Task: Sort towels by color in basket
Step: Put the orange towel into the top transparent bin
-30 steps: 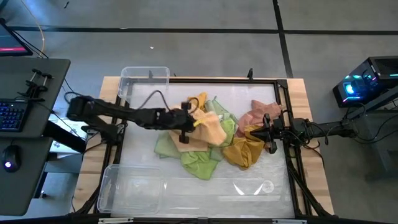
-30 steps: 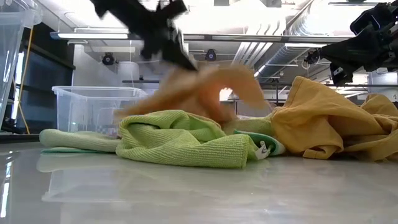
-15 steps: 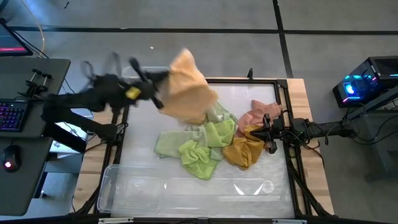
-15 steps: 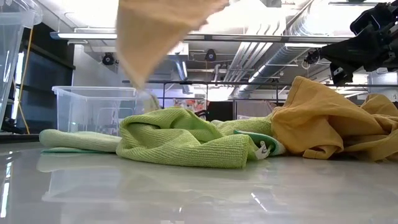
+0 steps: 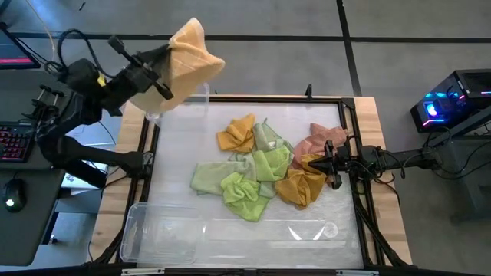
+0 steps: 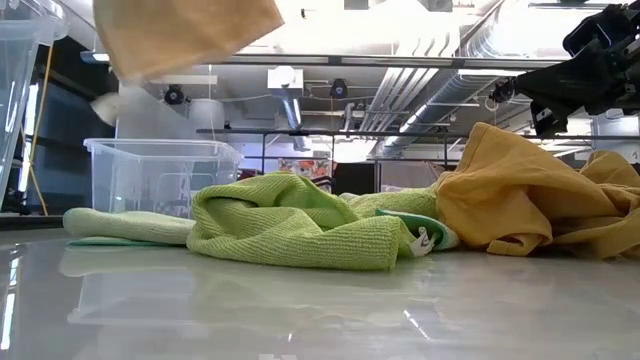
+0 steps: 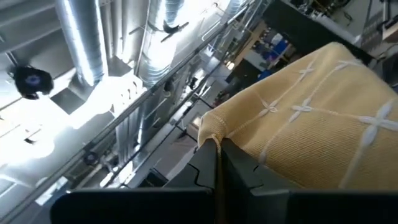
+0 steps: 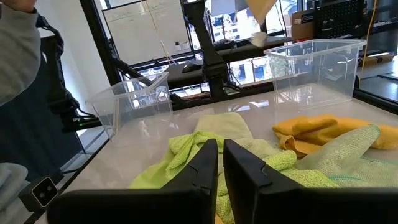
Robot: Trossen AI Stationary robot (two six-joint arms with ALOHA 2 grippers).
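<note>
A robotics lab: exposed ceiling ducts (image 6: 470, 50), a whiteboard (image 8: 146, 28), and a keyboard (image 5: 15, 142) left of the desk (image 5: 383, 123).

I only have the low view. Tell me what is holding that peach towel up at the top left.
Observer: The left gripper, shut on the peach towel, high over the clear bin.
Operator: Report the right arm.
Observer: The right gripper waits shut and empty at the right edge of the table, beside the mustard towel.
Operator: Name anything hidden behind that towel.
Observer: A salmon-pink towel lies just beyond it.
</note>
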